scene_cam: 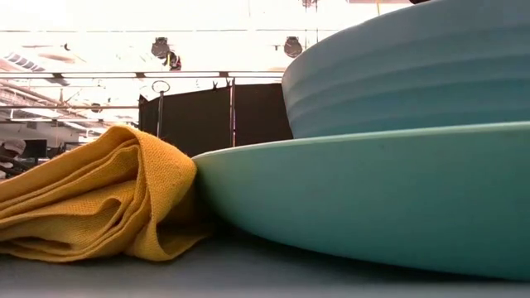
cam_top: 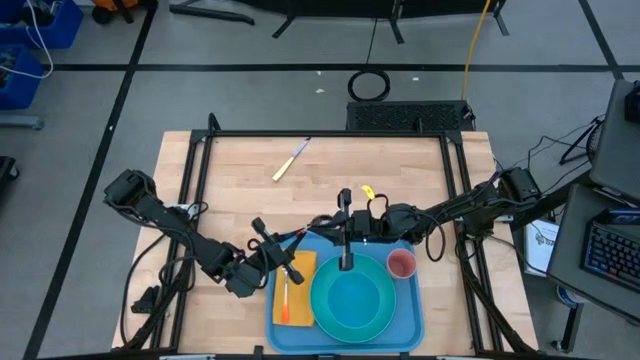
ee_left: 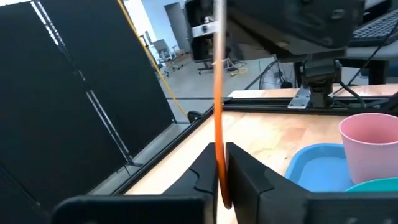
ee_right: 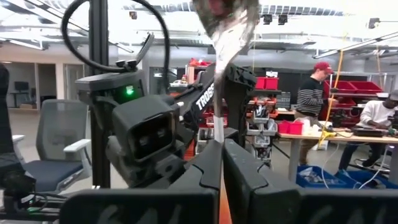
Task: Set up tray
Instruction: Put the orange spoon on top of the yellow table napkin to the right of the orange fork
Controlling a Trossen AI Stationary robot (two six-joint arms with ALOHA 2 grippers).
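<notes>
The blue tray [cam_top: 412,312] lies at the table's near edge. On it are a yellow-orange napkin [cam_top: 299,297] at the left, a turquoise plate [cam_top: 352,303] in the middle and a pink cup [cam_top: 401,264] at its far right. My left gripper [cam_top: 280,265] is over the napkin's far end, shut on an orange-handled utensil [ee_left: 219,93]. My right gripper [cam_top: 345,238] is over the tray's far rim, shut on a silver spoon [ee_right: 225,25]. My left gripper pinches the utensil's orange handle [ee_left: 219,149] between its two fingers. The fingers lie across the handle. The utensil stands about upright, its silver shaft [ee_left: 219,56] above the fingers; its lower end shows in front of the fingers. My right gripper pinches the spoon's thin handle [ee_right: 218,134] between its two fingers, which lie across it. The spoon stands about upright with its bowl [ee_right: 225,25] up. The part below the fingers is hidden, apart from a bit of orange [ee_right: 222,214].
A yellow-handled knife [cam_top: 290,160] lies on the bare wood toward the table's far edge. A black frame rail [cam_top: 330,134] runs around the table. In the low view the folded napkin [scene_cam: 91,199] lies against the plate's rim [scene_cam: 356,207].
</notes>
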